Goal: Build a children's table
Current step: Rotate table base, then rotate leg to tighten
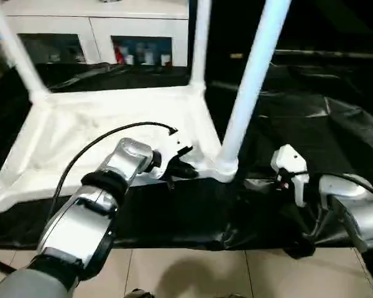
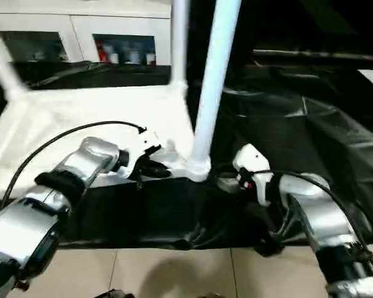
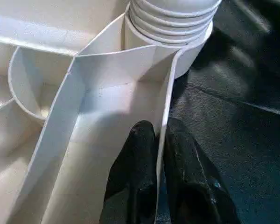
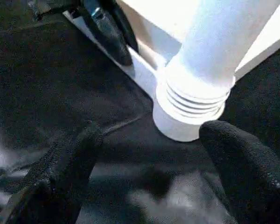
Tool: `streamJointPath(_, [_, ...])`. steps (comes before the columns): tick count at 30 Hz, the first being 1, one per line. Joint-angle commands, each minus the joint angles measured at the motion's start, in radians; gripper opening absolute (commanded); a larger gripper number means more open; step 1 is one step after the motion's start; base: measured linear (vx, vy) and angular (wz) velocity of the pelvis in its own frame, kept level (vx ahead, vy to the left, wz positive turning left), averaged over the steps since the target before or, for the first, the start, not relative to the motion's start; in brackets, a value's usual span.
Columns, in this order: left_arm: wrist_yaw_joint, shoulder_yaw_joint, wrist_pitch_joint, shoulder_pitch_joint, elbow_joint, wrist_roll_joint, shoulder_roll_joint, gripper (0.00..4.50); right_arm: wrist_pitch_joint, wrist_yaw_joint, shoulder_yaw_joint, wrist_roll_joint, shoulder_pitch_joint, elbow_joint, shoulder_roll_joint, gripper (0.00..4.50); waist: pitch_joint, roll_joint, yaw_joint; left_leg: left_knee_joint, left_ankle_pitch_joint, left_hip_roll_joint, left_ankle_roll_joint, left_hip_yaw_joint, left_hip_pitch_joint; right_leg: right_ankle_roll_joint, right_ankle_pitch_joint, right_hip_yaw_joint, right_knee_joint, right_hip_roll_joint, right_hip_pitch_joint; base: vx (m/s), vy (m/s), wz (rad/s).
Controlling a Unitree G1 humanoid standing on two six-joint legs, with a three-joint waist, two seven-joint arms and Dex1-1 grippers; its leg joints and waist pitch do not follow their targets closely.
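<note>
From my head cameras the scene is high in contrast: the upturned white tabletop [image 1: 105,133] glares almost blown out, while the black sheet [image 1: 311,136] around it swallows detail apart from a few pale sheen streaks on its creases. Light seems to come from above. My silver forearms [image 1: 87,217] carry bright highlights. Both head views look soft. In my right wrist view the near black fingers [image 4: 245,163] are blurred.
</note>
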Motion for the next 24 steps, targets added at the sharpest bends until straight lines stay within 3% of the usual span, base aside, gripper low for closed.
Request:
streamJointPath(1, [0.063, 0.006, 0.056, 0.051, -0.015, 0.027, 0.029, 0.13, -0.008, -0.011, 0.008, -0.009, -0.016, 0.002, 0.008, 3.93, -0.071, -0.011, 0.009, -0.061, -0.26, 0.031, 0.072, -0.021, 0.014, -0.248, -0.255, 0.032, -0.086, -0.054, 0.055, 0.0, 0.0, 0.0])
streamJointPath(4, [0.018, 0.009, 0.008, 0.087, -0.087, 0.008, 0.035, 0.04, -0.007, -0.02, 0.014, -0.01, -0.022, 0.005, 0.02, 3.93, -0.071, -0.011, 0.007, -0.063, -0.268, 0.033, 0.069, -0.022, 0.015, -0.237, -0.279, 0.033, -0.088, -0.055, 0.055, 0.0, 0.0, 0.0])
streamJointPath(6, [-0.039, 0.006, -0.04, 0.12, -0.142, -0.006, 0.044, 0.01, -0.002, -0.034, 0.01, -0.004, -0.027, 0.01, 0.036, 3.93, -0.073, -0.017, 0.001, -0.062, -0.263, 0.032, 0.072, -0.021, 0.012, -0.233, -0.267, 0.035, -0.088, -0.054, 0.053, 0.0, 0.0, 0.0])
streamJointPath(8, [-0.061, 0.016, -0.023, 0.147, -0.193, -0.033, 0.046, 0.01, 0.0, -0.052, -0.001, 0.005, -0.032, 0.016, 0.056, 3.93, -0.073, -0.019, 0.0, -0.062, -0.261, 0.034, 0.073, -0.018, 0.015, -0.237, -0.261, 0.036, -0.086, -0.054, 0.048, 0.0, 0.0, 0.0])
streamJointPath(10, [-0.065, 0.019, -0.021, 0.154, -0.204, -0.04, 0.047, 0.01, -0.004, -0.056, -0.002, 0.003, -0.033, 0.018, 0.061, 3.93, -0.071, -0.014, 0.002, -0.064, -0.259, 0.035, 0.071, -0.019, 0.016, -0.236, -0.263, 0.037, -0.085, -0.054, 0.047, 0.0, 0.0, 0.0])
streamJointPath(11, [-0.089, 0.025, -0.03, 0.173, -0.233, -0.06, 0.046, 0.01, -0.026, -0.075, -0.003, -0.009, -0.039, 0.035, 0.072, 3.93, -0.071, -0.019, 0.002, -0.064, -0.261, 0.036, 0.07, -0.018, 0.017, -0.235, -0.268, 0.037, -0.085, -0.054, 0.046, 0.0, 0.0, 0.0])
streamJointPath(14, [-0.121, 0.015, -0.069, 0.193, -0.25, -0.06, 0.054, 0.01, -0.052, -0.129, -0.025, -0.015, -0.071, 0.104, 0.107, 3.93, -0.069, -0.018, -0.001, -0.065, -0.273, 0.032, 0.051, -0.018, 0.016, -0.218, -0.322, 0.038, -0.089, -0.055, 0.044, 0.0, 0.0, 0.0])
streamJointPath(16, [-0.123, 0.013, -0.073, 0.195, -0.251, -0.057, 0.055, 0.0, -0.049, -0.136, -0.03, -0.011, -0.077, 0.114, 0.113, 4.1, -0.068, -0.016, 0.002, -0.065, -0.282, 0.033, 0.05, -0.016, 0.021, -0.209, -0.335, 0.041, -0.091, -0.056, 0.04, 0.0, 0.0, 0.0])
streamJointPath(17, [-0.126, 0.011, -0.079, 0.195, -0.25, -0.053, 0.058, 0.0, -0.051, -0.137, -0.028, -0.011, -0.085, 0.128, 0.12, 4.1, -0.069, -0.021, 0.004, -0.065, -0.276, 0.034, 0.05, -0.017, 0.02, -0.204, -0.342, 0.04, -0.09, -0.058, 0.041, 0.0, 0.0, 0.0])
streamJointPath(24, [-0.124, 0.007, -0.088, 0.199, -0.264, -0.046, 0.065, 0.0, -0.078, -0.135, -0.008, -0.023, -0.113, 0.179, 0.146, 4.48, -0.07, -0.019, 0.007, -0.066, -0.258, 0.034, 0.052, -0.017, 0.016, -0.204, -0.313, 0.04, -0.086, -0.058, 0.043, 0.0, 0.0, 0.0])
